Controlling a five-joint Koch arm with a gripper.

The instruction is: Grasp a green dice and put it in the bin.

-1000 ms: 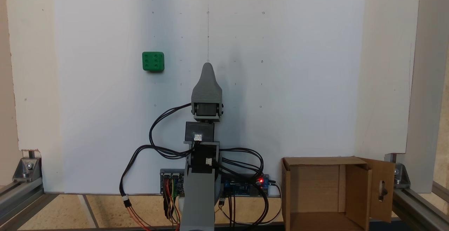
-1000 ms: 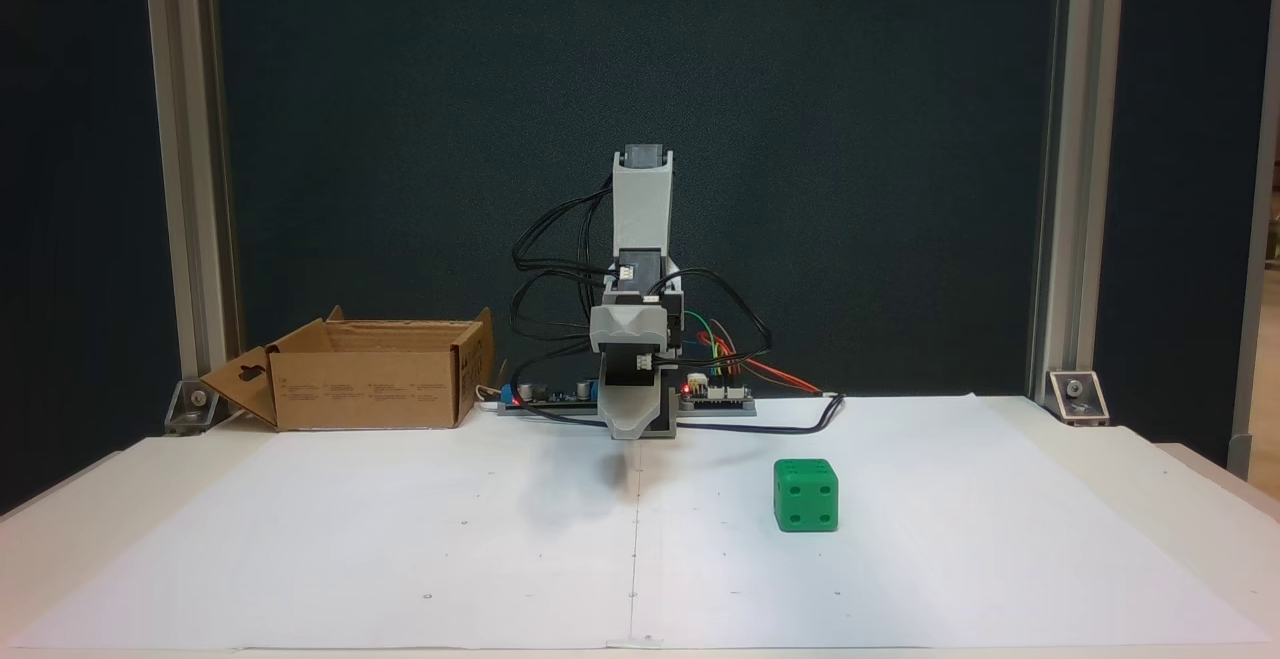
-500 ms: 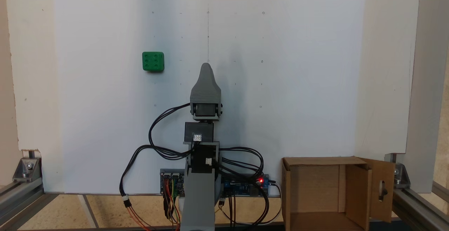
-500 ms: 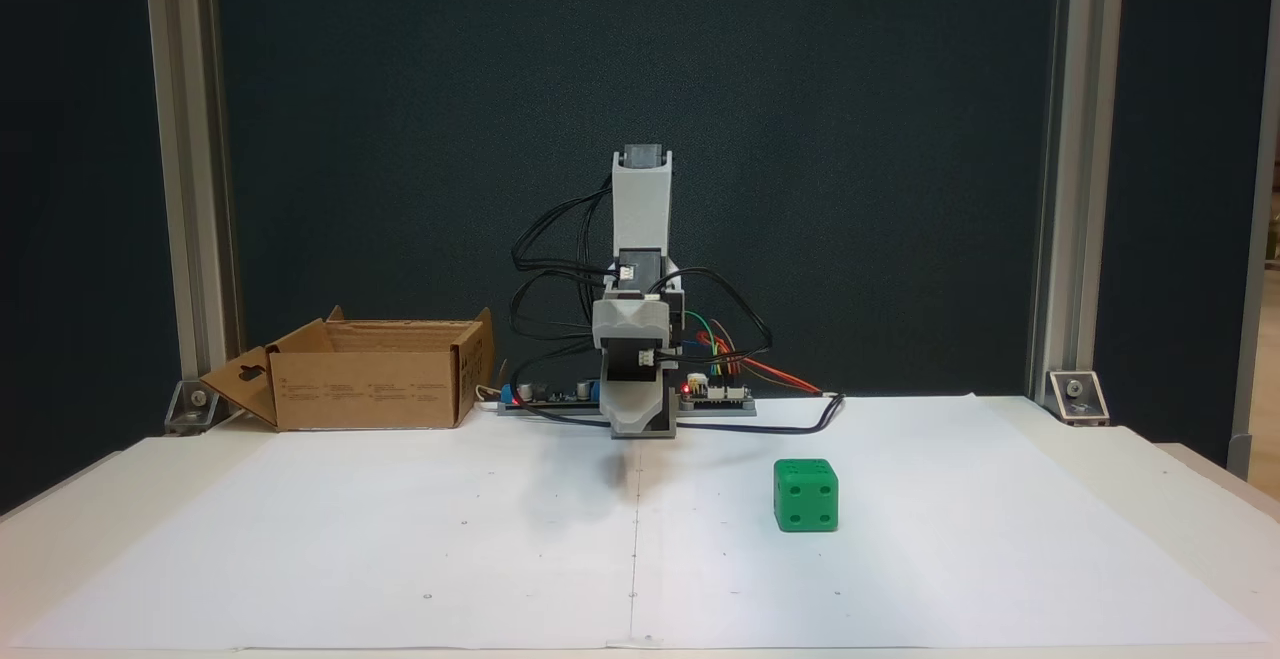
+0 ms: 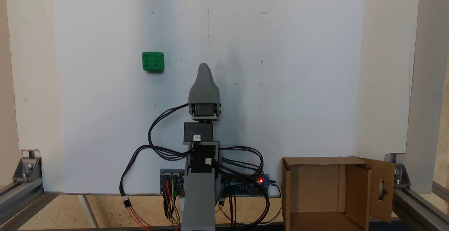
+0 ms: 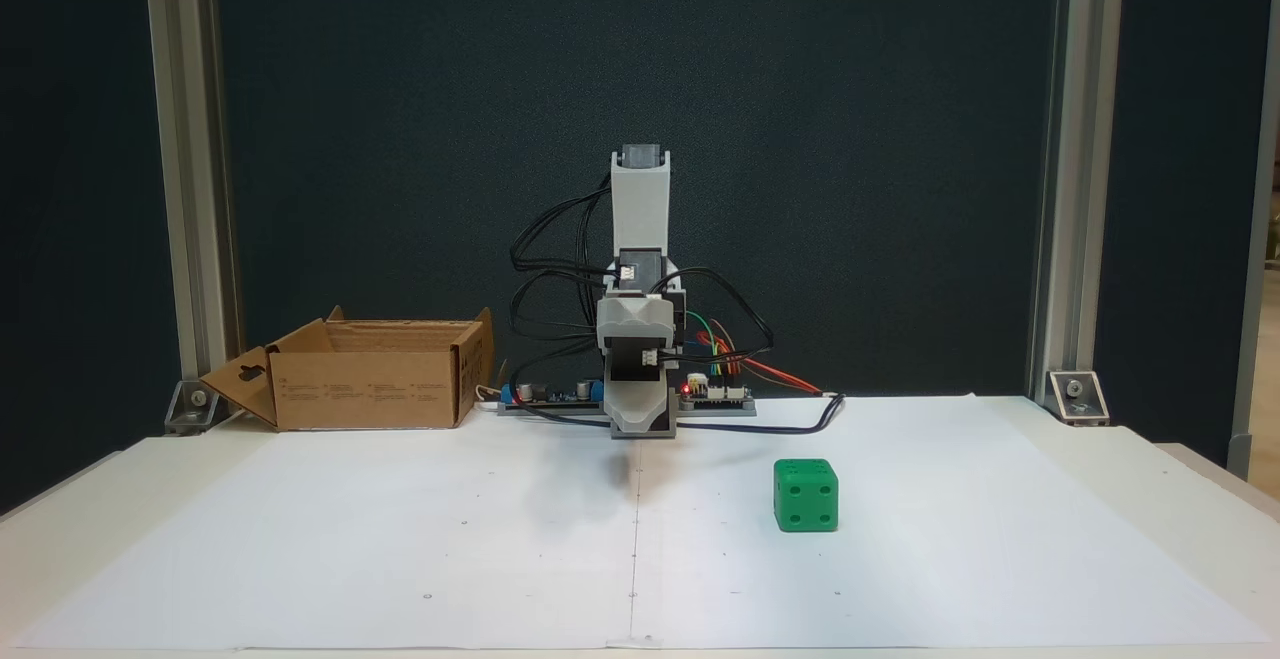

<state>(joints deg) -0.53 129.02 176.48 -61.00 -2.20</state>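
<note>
green dice (image 5: 153,61): lying free on desk (image 5: 280,83), left of gripper (image 5: 204,66).
gripper: jaws part open.
risk: dice nudged aside; bin (image 5: 315,192) overshot.

claw (image 5: 204,66) swung slightly left in the top-down fixed view

Green dice (image 6: 805,495) smooth plastic; bin (image 6: 365,377) matt corrugated cardboard; sheet (image 5: 280,101) white paper.
</note>
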